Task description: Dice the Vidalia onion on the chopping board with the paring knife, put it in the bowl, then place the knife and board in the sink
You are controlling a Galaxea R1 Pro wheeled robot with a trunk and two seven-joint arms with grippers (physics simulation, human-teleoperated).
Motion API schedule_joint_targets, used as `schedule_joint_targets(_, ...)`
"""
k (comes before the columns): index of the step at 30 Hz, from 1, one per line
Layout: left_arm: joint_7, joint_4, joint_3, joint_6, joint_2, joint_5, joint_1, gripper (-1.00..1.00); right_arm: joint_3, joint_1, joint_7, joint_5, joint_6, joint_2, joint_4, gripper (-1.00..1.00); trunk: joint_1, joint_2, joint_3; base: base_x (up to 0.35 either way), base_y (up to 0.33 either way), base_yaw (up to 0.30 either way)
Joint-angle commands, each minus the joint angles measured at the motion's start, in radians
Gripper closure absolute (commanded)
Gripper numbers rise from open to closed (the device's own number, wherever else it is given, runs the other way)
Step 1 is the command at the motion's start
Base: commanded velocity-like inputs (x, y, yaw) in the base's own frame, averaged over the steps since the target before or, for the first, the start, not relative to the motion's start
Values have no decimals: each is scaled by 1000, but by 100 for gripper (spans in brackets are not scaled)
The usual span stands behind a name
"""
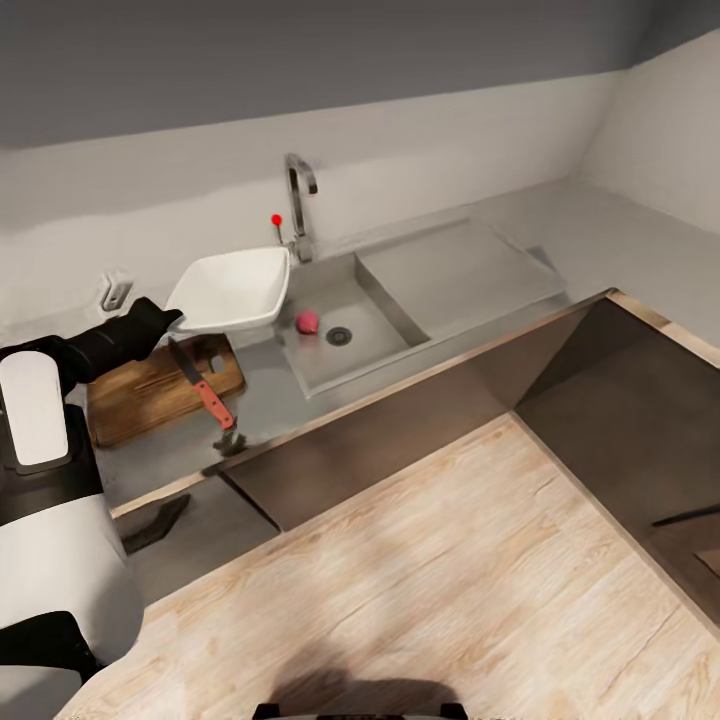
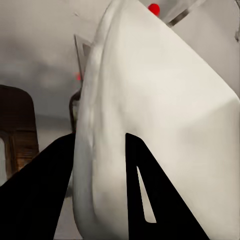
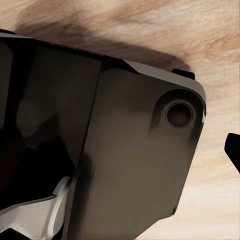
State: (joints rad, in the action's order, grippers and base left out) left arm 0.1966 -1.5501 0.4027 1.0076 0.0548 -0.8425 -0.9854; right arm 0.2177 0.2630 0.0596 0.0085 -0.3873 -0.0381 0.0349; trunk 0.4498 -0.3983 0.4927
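Note:
My left gripper (image 1: 170, 319) is shut on the rim of the white bowl (image 1: 232, 290), holding it tilted in the air above the countertop (image 1: 270, 400), just left of the sink (image 1: 385, 305). In the left wrist view the black fingers (image 2: 145, 190) clamp the bowl's wall (image 2: 165, 115). A small pinkish-red onion (image 1: 307, 321) lies in the basin beside the drain (image 1: 339, 336). The red-handled paring knife (image 1: 204, 384) rests across the right end of the brown chopping board (image 1: 140, 396). The right wrist view shows one dark fingertip (image 3: 233, 148) over the wooden floor.
A chrome faucet (image 1: 298, 203) with a red dot stands behind the basin, and the flat drainboard (image 1: 470, 270) lies to its right. A wall socket (image 1: 115, 292) sits behind the board. Dark cabinets (image 1: 400, 420) front the counter, which turns a corner at the right.

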Motion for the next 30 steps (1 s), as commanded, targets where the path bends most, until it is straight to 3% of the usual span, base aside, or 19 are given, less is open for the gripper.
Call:
schedule_joint_targets(1, 9, -1, 1, 3, 0, -15, 0, 100, 0, 1, 2, 0, -4, 0, -2, -100, 0, -2, 2, -117, 171, 117)
schedule_joint_targets(12, 10, -1, 1, 3, 0, -15, 7, 100, 0, 1, 2, 1, -4, 0, -2, -100, 0, -2, 15, -105, 123, 137)
schedule_joint_targets(30, 10, -1, 1, 3, 0, -15, 12, 100, 0, 1, 2, 1, -5, 0, -3, -100, 0, -2, 39, -3, 3, 150)
